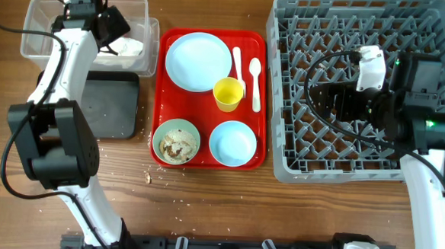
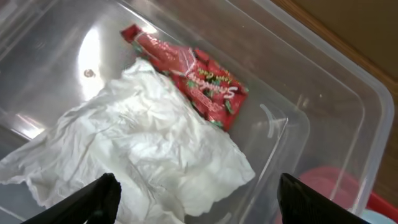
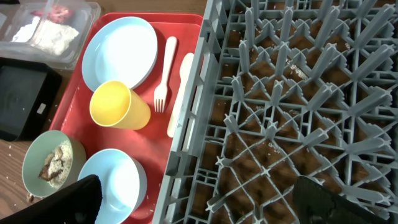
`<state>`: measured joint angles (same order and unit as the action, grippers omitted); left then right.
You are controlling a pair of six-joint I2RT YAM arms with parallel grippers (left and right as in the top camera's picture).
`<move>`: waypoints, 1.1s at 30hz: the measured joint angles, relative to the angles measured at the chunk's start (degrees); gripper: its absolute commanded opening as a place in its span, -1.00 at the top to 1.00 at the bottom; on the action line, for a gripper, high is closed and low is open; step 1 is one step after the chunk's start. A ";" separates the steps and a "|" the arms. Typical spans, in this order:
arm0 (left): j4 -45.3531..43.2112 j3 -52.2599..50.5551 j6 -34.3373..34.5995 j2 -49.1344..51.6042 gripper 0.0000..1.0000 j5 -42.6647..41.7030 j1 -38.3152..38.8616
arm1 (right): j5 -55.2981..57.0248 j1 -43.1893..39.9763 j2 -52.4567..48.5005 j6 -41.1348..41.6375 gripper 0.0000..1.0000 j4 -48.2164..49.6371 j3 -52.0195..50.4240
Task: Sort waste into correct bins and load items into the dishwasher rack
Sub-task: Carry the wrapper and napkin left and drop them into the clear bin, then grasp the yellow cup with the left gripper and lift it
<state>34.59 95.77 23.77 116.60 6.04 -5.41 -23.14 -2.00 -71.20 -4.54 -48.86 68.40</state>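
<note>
My left pincer (image 2: pixel 198 204) hangs wide open and empty over the clear tub (image 2: pixel 329 99). Inside it the white napkin (image 2: pixel 143 149) touches the red wrapper (image 2: pixel 199 81). My right pincer (image 3: pixel 208 205) is open too, above the grey rack (image 3: pixel 298 93). The plate (image 3: pixel 121 53) and the yellow cup (image 3: pixel 115 106) stand on the red tray (image 1: pixel 200 108).

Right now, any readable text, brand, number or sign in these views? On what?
White script lettering on the red snack wrapper, which lies in the clear tub: too blurred to read.
Nothing else in any view bears visible text, numbers or signs.
</note>
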 measured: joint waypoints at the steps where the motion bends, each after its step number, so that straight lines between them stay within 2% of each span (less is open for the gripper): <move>1: 0.44 0.00 -1.03 -0.28 -0.61 -1.38 0.00 | 0.02 0.00 0.00 0.00 -1.00 0.00 0.00; 7: 8.09 0.35 -5.66 -6.97 -0.59 -13.25 1.86 | 0.00 0.00 0.00 0.00 -1.00 0.07 0.00; 12: 18.43 1.29 -13.27 -10.08 -0.60 -22.45 11.06 | 0.00 0.00 0.00 0.00 -0.99 0.07 0.00; 18: 20.39 1.27 -22.60 -5.79 -0.62 -23.34 22.12 | 0.00 0.00 0.00 0.00 -1.00 0.07 0.00; 22: 19.78 1.27 -24.65 -1.77 -0.57 -21.99 24.85 | 0.00 0.00 0.00 0.46 -0.99 0.02 0.00; 25: 19.76 1.27 -25.14 0.68 -0.41 -21.51 25.86 | 0.02 0.00 0.00 0.81 -1.00 0.02 0.00; 27: 19.78 1.27 -25.42 1.97 -0.21 -21.16 26.62 | 0.02 0.00 -0.02 0.85 -0.99 0.02 0.00; 29: 19.76 1.27 -25.55 3.04 0.22 -21.03 27.23 | 0.00 0.00 0.00 0.85 -1.00 0.02 0.00; 30: 19.76 1.27 -25.66 3.63 0.50 -20.94 27.50 | 0.02 0.00 0.00 0.85 -0.99 0.00 0.00; 32: 19.76 1.27 -25.90 4.76 0.86 -20.90 27.80 | 0.00 0.00 0.00 0.85 -0.99 0.02 0.00; 33: 19.74 1.27 -25.55 4.94 0.92 -20.92 27.80 | 0.00 0.00 0.00 0.85 -0.99 0.00 0.00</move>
<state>54.33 97.03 -1.78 121.54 -14.87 22.39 -23.14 -2.00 -71.20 -3.68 -48.86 68.40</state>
